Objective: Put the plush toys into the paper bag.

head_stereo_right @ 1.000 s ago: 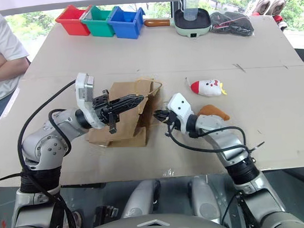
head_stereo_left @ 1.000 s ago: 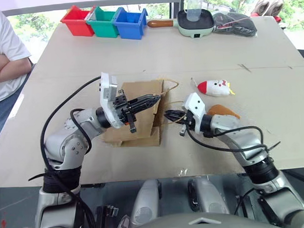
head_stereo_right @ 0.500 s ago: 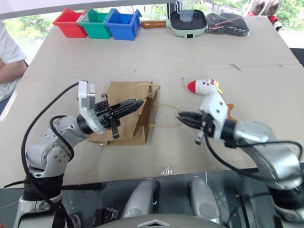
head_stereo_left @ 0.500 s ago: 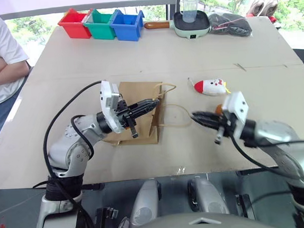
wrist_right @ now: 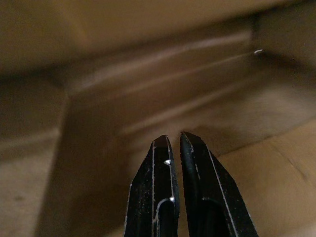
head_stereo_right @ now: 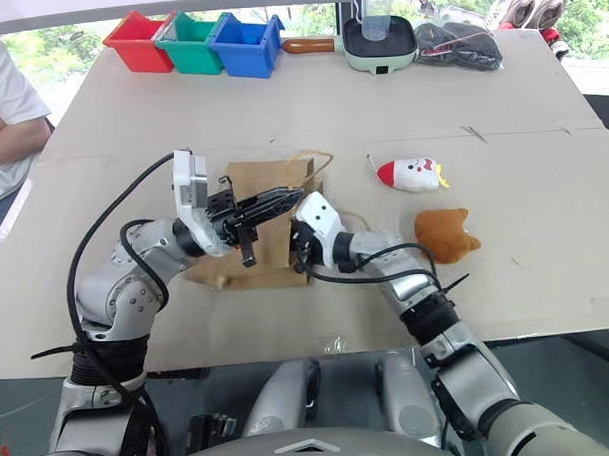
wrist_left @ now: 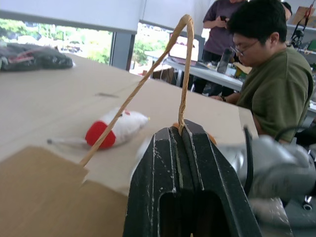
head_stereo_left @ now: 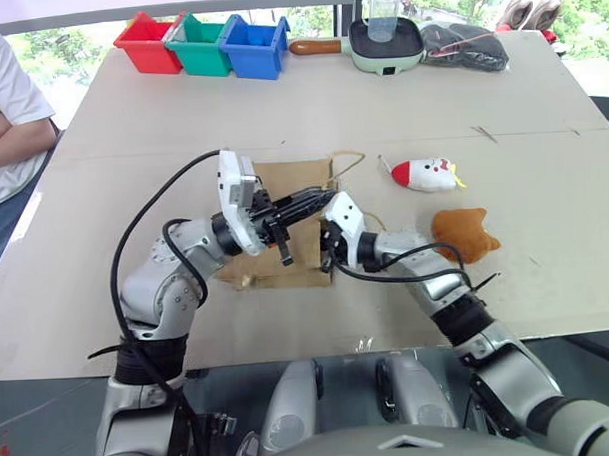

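A plain brown kraft paper bag (head_stereo_left: 284, 224) lies on its side near the middle of the pale counter (head_stereo_left: 310, 108), its mouth facing the right edge. The left claw (head_stereo_left: 323, 196) is clamped on one twisted paper loop handle (wrist_left: 181, 69) of the bag, lifting the top side of the mouth. The right claw (wrist_right: 174, 143) has its two black fingers pressed together, holding nothing, and its tip sits at the bag's mouth with brown paper walls all around it. A white oval plush chicken with a red head end (head_stereo_left: 423, 174) lies on the counter to the right of the bag, apart from it. An orange-brown cat-head-shaped plush toy (head_stereo_left: 463, 232) lies nearer the front edge, further right. Both toys are outside the bag. Red, green and blue plastic bins (head_stereo_left: 206, 43) stand in a row at the far left corner
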You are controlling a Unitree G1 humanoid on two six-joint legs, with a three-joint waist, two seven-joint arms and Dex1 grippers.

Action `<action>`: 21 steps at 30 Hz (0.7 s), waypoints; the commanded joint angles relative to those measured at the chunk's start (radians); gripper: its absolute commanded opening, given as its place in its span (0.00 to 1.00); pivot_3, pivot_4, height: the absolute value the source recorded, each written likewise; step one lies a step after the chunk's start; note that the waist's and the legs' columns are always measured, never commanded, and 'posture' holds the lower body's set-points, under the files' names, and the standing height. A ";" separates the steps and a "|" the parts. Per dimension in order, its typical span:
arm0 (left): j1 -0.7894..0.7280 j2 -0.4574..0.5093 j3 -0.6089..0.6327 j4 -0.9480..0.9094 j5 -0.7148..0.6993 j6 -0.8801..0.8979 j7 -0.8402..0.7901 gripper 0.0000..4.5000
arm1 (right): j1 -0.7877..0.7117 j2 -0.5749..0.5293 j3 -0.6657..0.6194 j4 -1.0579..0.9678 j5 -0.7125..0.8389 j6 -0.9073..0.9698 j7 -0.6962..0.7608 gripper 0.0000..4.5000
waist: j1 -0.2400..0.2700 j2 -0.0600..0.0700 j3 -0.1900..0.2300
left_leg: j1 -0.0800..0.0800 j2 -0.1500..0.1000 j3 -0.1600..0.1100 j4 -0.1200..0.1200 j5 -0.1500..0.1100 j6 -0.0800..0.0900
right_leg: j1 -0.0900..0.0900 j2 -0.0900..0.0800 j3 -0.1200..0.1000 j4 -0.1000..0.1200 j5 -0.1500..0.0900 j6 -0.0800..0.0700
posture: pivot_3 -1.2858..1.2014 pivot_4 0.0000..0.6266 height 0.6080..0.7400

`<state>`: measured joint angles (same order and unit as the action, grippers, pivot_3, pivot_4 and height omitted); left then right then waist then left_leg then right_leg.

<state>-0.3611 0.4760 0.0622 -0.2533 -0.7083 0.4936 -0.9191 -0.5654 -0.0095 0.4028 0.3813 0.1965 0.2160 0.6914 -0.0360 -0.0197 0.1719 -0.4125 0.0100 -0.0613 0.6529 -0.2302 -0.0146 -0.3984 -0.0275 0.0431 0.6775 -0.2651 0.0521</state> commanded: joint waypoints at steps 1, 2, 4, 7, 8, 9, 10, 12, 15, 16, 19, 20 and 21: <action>-0.045 0.004 0.066 -0.017 -0.026 -0.010 0.042 0.00 | -0.018 0.060 -0.030 0.071 -0.033 -0.047 -0.074 0.02 | -0.004 0.000 0.000 | 0.001 0.000 0.000 0.000 0.000 0.000 | 0.000 0.000 0.000 0.000 0.000 0.000 | 0.52 0.24 1.00; -0.056 0.008 0.087 -0.015 -0.035 -0.004 0.058 0.00 | -0.020 0.077 -0.040 0.083 -0.039 -0.050 -0.095 0.02 | -0.004 0.000 0.000 | 0.001 0.000 0.000 0.000 0.000 0.000 | 0.000 0.000 0.000 0.001 0.000 0.000 | 0.52 0.24 1.00; -0.084 0.014 0.132 -0.008 -0.042 -0.004 0.100 0.00 | -0.026 0.107 -0.056 0.115 -0.073 -0.049 -0.168 0.02 | -0.007 0.000 0.000 | 0.001 0.000 0.000 0.000 0.000 0.000 | 0.000 0.000 0.000 0.001 0.000 0.000 | 0.52 0.24 1.00; -0.120 0.009 0.162 0.008 -0.007 -0.032 0.164 0.00 | -0.040 0.135 -0.069 0.160 -0.127 -0.061 -0.260 0.02 | -0.006 0.000 0.000 | 0.002 0.001 -0.001 -0.001 0.000 0.000 | 0.000 0.001 0.000 0.002 0.000 0.000 | 0.52 0.24 1.00; -0.136 -0.001 0.155 0.018 0.037 -0.055 0.205 0.00 | -0.056 0.147 -0.075 0.180 -0.156 -0.074 -0.320 0.02 | -0.005 0.000 0.000 | 0.003 0.000 -0.001 -0.001 0.000 0.000 | 0.001 0.001 0.000 0.002 0.000 0.000 | 0.52 0.24 1.00; -0.149 -0.017 0.150 0.029 0.065 -0.083 0.231 0.00 | -0.072 0.157 -0.082 0.202 -0.181 -0.087 -0.377 0.02 | -0.004 0.000 0.000 | 0.005 0.000 0.000 -0.001 0.000 0.000 | 0.002 0.001 0.001 0.002 0.000 0.000 | 0.52 0.24 1.00; -0.160 -0.028 0.143 0.042 0.104 -0.125 0.250 0.00 | -0.089 0.166 -0.093 0.224 -0.197 -0.094 -0.423 0.02 | 0.000 0.000 0.000 | 0.005 0.000 0.000 -0.001 0.000 0.000 | 0.003 0.001 0.001 0.002 0.000 0.000 | 0.52 0.24 1.00; -0.168 -0.039 0.133 0.057 0.145 -0.169 0.264 0.00 | -0.111 0.175 -0.101 0.255 -0.209 -0.099 -0.463 0.02 | 0.004 0.000 0.000 | 0.006 -0.001 0.000 -0.001 0.001 -0.001 | 0.004 -0.001 0.001 0.002 0.000 0.000 | 0.52 0.24 1.00; -0.156 -0.032 0.137 0.059 0.150 -0.152 0.275 0.00 | -0.153 0.177 -0.080 0.316 -0.254 -0.106 -0.514 0.02 | 0.003 0.000 0.000 | 0.006 -0.002 0.000 -0.001 0.001 -0.002 | 0.004 -0.001 0.001 0.002 0.000 0.000 | 0.52 0.24 1.00; -0.146 -0.035 0.148 0.057 0.154 -0.158 0.290 0.00 | -0.157 0.173 -0.065 0.332 -0.271 -0.088 -0.513 0.02 | 0.002 0.000 0.000 | 0.006 -0.002 0.000 -0.001 0.001 -0.002 | 0.004 -0.001 0.001 0.002 0.000 0.000 | 0.52 0.24 1.00; -0.147 -0.061 0.182 0.062 0.139 -0.157 0.343 0.00 | -0.154 0.166 -0.041 0.350 -0.283 -0.051 -0.464 0.02 | -0.001 0.000 -0.001 | 0.007 -0.002 0.000 -0.002 0.001 -0.002 | 0.004 -0.001 0.001 0.002 0.000 0.000 | 0.52 0.24 1.00; -0.153 -0.069 0.192 0.064 0.123 -0.149 0.352 0.00 | -0.153 0.167 -0.045 0.347 -0.272 -0.034 -0.442 0.02 | -0.002 0.000 -0.001 | 0.007 -0.001 0.000 -0.002 0.001 -0.002 | 0.004 -0.001 0.001 0.002 0.000 0.000 | 0.52 0.24 1.00; -0.156 -0.075 0.201 0.064 0.108 -0.138 0.361 0.00 | -0.150 0.167 -0.049 0.341 -0.263 -0.023 -0.420 0.02 | -0.003 0.000 -0.001 | 0.007 -0.001 0.000 -0.002 0.001 -0.002 | 0.004 -0.001 0.001 0.002 0.000 0.000 | 0.52 0.24 1.00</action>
<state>-0.4971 0.4021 0.2260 -0.1718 -0.5647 0.3615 -0.5784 -0.7311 0.1333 0.3518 0.6693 -0.0639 0.1225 0.2368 -0.0389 -0.0201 0.1711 -0.4052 0.0086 -0.0611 0.6505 -0.2294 -0.0162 -0.3936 -0.0283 0.0447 0.6792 -0.2650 0.0519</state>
